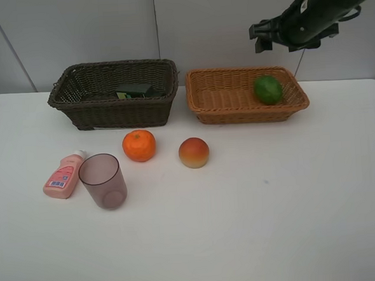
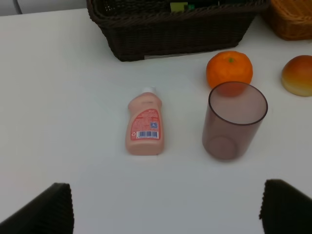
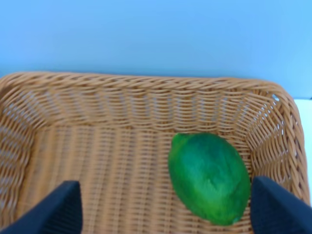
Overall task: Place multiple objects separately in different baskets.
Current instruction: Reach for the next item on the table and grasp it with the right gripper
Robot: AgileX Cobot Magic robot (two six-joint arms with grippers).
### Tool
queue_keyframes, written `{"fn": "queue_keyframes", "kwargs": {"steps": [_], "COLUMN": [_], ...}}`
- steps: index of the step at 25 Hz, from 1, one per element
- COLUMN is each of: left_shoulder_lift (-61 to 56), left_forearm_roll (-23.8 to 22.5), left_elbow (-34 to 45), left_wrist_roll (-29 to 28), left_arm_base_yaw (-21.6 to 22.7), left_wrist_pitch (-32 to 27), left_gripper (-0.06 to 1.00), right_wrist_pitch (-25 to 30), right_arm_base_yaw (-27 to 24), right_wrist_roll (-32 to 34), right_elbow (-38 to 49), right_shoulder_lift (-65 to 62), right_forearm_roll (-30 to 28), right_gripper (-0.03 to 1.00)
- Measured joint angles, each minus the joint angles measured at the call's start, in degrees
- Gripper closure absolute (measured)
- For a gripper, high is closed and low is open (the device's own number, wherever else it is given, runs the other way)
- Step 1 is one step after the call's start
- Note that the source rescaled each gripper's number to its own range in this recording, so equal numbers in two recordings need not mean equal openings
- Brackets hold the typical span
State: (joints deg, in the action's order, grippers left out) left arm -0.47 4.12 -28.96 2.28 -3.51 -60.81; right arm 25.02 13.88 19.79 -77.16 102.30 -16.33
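The green lime (image 1: 268, 89) lies in the light tan basket (image 1: 237, 115), toward its right end. My right gripper (image 1: 262, 38) hangs open high above that basket, holding nothing. Its wrist view looks down on the lime (image 3: 209, 178) and the basket wall (image 3: 146, 102), with the gripper (image 3: 165, 214) empty. The dark green bottle (image 1: 135, 89) lies in the dark brown basket (image 1: 112, 112). On the table are the mandarin (image 1: 139, 145), peach (image 1: 194, 152), pink bottle (image 1: 64, 176) and mauve cup (image 1: 103, 181). My left gripper (image 2: 165, 214) is open above the table near the pink bottle (image 2: 144, 124) and cup (image 2: 234, 122).
The two baskets stand side by side at the back of the white table, close to the wall. The left wrist view also shows the mandarin (image 2: 229, 69), the peach (image 2: 298, 74) and the dark basket's front wall (image 2: 180, 34). The left arm is outside the exterior view.
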Motion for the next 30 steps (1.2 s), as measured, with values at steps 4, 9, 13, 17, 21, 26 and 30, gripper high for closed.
{"fn": "queue_keyframes", "kwargs": {"steps": [4, 9, 13, 17, 21, 26, 30], "left_shoulder_lift": [0.00, 0.00, 0.00, 0.00, 0.00, 0.00, 0.00], "left_forearm_roll": [0.00, 0.00, -0.05, -0.05, -0.05, -0.05, -0.05], "left_elbow": [0.00, 0.00, 0.00, 0.00, 0.00, 0.00, 0.00], "left_wrist_roll": [0.00, 0.00, 0.00, 0.00, 0.00, 0.00, 0.00], "left_arm_base_yaw": [0.00, 0.00, 0.00, 0.00, 0.00, 0.00, 0.00], "left_wrist_pitch": [0.00, 0.00, 0.00, 0.00, 0.00, 0.00, 0.00], "left_gripper": [-0.05, -0.05, -0.05, -0.05, -0.05, -0.05, -0.05], "right_wrist_pitch": [6.43, 15.21, 21.15, 22.37, 22.37, 21.54, 19.52], "right_arm_base_yaw": [2.97, 8.25, 13.65, 18.51, 22.00, 24.04, 24.00], "right_wrist_roll": [-4.24, -5.82, -7.17, -7.41, -7.41, -7.41, -7.41], "right_elbow": [0.00, 0.00, 0.00, 0.00, 0.00, 0.00, 0.00], "right_shoulder_lift": [-3.38, -5.32, -5.45, -5.45, -5.45, -5.45, -5.45], "right_forearm_roll": [0.00, -0.59, -0.53, -0.47, -0.40, -0.34, 1.45], "right_gripper": [0.38, 0.38, 0.38, 0.38, 0.38, 0.38, 0.38]}}
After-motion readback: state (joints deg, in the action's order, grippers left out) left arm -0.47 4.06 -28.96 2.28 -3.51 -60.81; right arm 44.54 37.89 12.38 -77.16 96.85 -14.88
